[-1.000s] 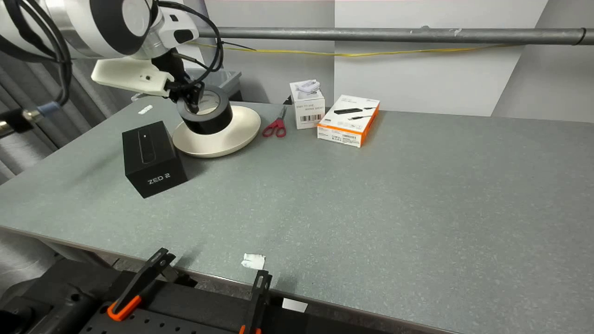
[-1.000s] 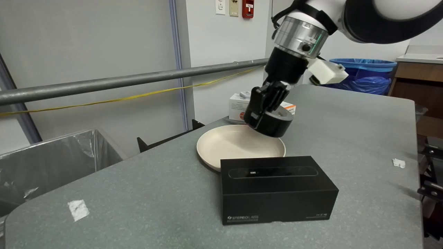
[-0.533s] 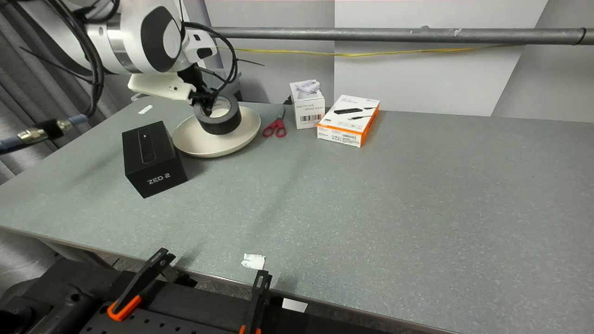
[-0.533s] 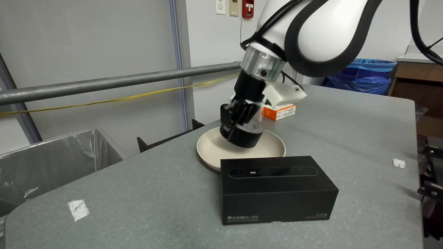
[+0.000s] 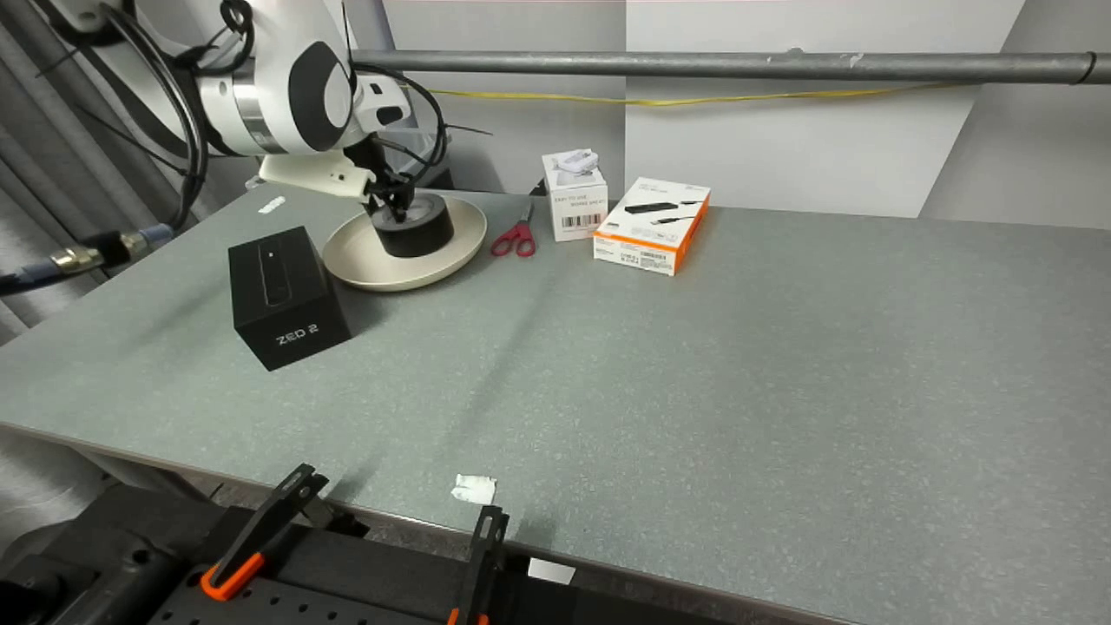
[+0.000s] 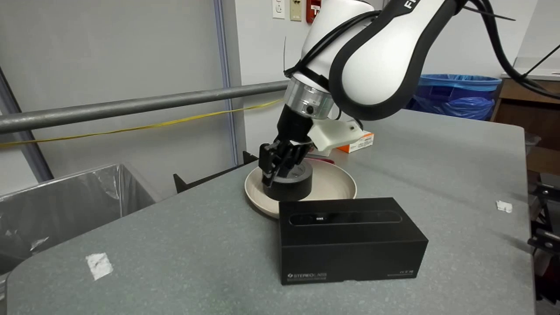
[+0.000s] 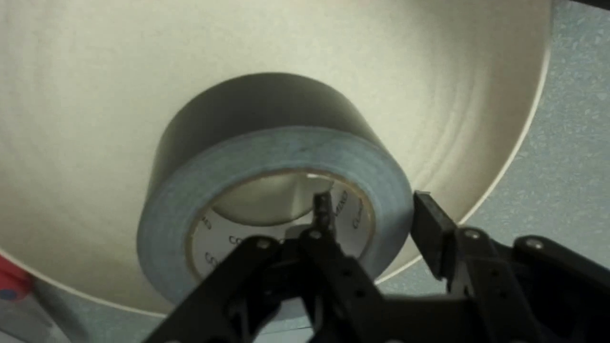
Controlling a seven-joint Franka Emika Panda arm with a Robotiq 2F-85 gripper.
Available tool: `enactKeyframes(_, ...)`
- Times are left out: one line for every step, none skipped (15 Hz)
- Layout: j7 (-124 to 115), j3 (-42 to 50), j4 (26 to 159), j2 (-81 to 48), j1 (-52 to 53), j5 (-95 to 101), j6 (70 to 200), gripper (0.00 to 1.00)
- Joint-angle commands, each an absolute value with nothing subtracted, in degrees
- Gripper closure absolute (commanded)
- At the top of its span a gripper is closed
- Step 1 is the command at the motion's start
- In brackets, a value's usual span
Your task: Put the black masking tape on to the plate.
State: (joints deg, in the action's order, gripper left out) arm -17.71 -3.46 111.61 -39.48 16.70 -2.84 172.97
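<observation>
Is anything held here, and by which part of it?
Cannot be told: the end effector straddles the wall of the black masking tape, one finger in its hollow, one outside, but clamping is unclear.

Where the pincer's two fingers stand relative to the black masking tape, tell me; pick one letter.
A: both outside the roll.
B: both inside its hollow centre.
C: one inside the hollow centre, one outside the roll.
C: the wrist view shows one finger of the pincer in the hollow centre of the black masking tape and the other finger just outside the roll's outer wall.
</observation>
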Motion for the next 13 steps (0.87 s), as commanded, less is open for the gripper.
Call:
enactKeyframes(-17.62, -2.93, 108.68, -40.13, 18.14, -4.28, 170.82, 0.19)
enactKeyframes(-17.58, -3.05, 108.68, -39.96, 18.18, -4.32, 170.89, 0.12)
enactKeyframes(-17.59, -3.03, 108.61, -39.83, 18.34, -4.3, 170.89, 0.04)
enactKeyframes(-17.68, -2.87, 108.59, -39.72, 18.58, -4.27, 170.98, 0.01)
enactKeyframes(-17.68, -3.05, 108.56, -39.6, 18.51, -4.37, 170.83, 0.0)
enactKeyframes(-17.67, -3.02, 108.51, -39.56, 18.6, -4.35, 170.89, 0.0)
enactKeyframes(-17.7, -3.16, 108.44, -39.48, 18.53, -4.46, 170.64, 0.0)
enactKeyframes(-18.08, -2.85, 108.41, -39.3, 18.78, -4.55, 169.87, 0.0)
enactKeyframes(-17.48, -4.3, 108.5, -39.1, 17.54, -5.03, 169.25, 0.0)
enactKeyframes(-16.78, -3.37, 109.8, -39.39, 18.03, -3.99, 172.15, 0.0)
enactKeyframes(-16.83, -3.49, 109.72, -39.35, 18.0, -4.05, 171.61, 0.0)
enactKeyframes(-16.87, -3.57, 109.63, -39.31, 18.01, -4.08, 171.18, 0.0)
enactKeyframes(-16.88, -3.61, 109.54, -39.3, 18.01, -4.1, 171.02, 0.0)
